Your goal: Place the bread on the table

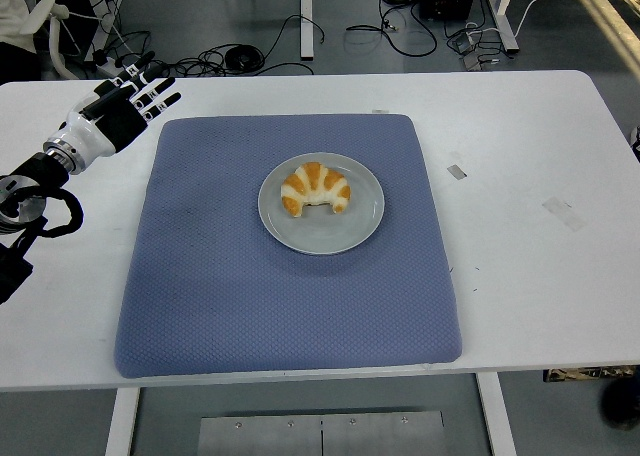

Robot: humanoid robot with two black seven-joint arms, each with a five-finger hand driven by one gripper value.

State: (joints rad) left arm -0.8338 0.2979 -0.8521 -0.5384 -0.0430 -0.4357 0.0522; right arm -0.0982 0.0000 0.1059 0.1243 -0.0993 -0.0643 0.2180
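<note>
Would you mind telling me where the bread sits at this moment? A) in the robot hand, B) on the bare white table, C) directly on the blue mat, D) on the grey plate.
D: the bread lies on the grey plate in the middle of the blue mat, while the left robot hand hovers apart at the mat's far left corner, holding nothing.

Croissant (pixel 316 188) on grey plate (pixel 330 238) mid blue mat (pixel 240 286); left hand (pixel 128 109) open beside it.
</note>
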